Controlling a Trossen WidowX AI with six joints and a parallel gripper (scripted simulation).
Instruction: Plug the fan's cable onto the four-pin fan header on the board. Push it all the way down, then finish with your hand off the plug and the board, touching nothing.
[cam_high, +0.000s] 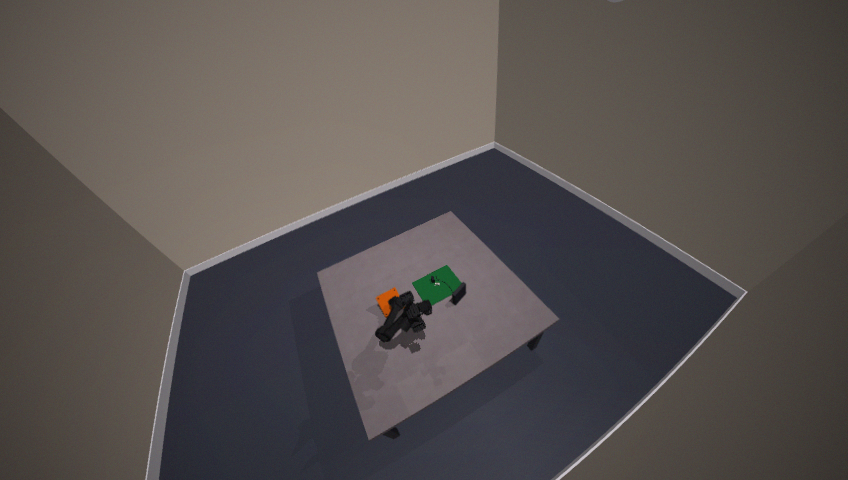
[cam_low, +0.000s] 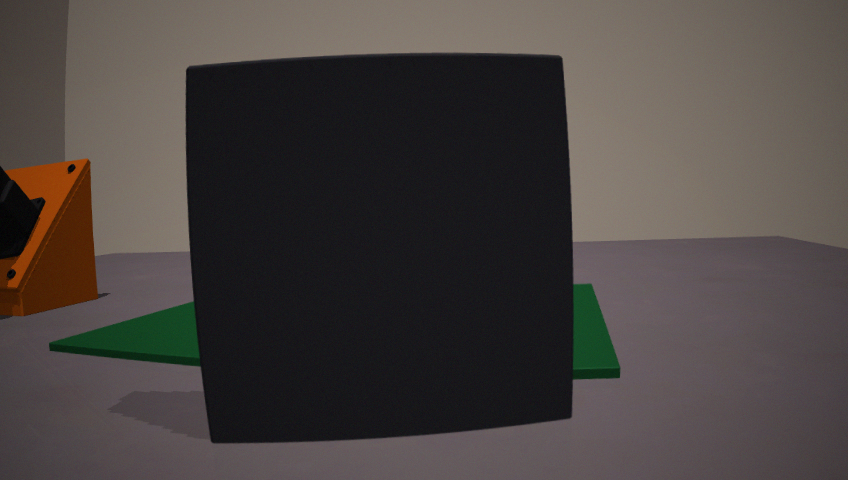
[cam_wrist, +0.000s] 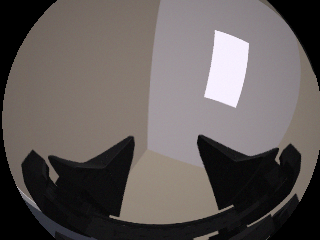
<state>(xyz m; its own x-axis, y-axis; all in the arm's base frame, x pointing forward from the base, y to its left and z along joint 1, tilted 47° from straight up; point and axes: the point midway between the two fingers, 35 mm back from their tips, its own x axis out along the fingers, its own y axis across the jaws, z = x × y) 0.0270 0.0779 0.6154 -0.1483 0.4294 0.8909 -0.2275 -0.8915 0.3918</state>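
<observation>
The green board (cam_high: 436, 280) lies flat on the grey table. A small black plug with a thin cable (cam_high: 433, 279) sits on the board; it is too small to tell how it sits on the header. The black fan (cam_high: 458, 293) stands upright at the board's near right edge. In the exterior view the fan (cam_low: 380, 246) fills the middle and hides most of the board (cam_low: 589, 333). My arm is folded low beside the board, with the gripper (cam_high: 423, 309) left of the board's near corner. In the wrist view the gripper (cam_wrist: 164, 154) is open and empty, facing walls and ceiling.
An orange angled mount (cam_high: 386, 297) stands at the arm's base, also seen in the exterior view (cam_low: 50, 237) at the left edge. The table stands on a dark floor in the middle of a room.
</observation>
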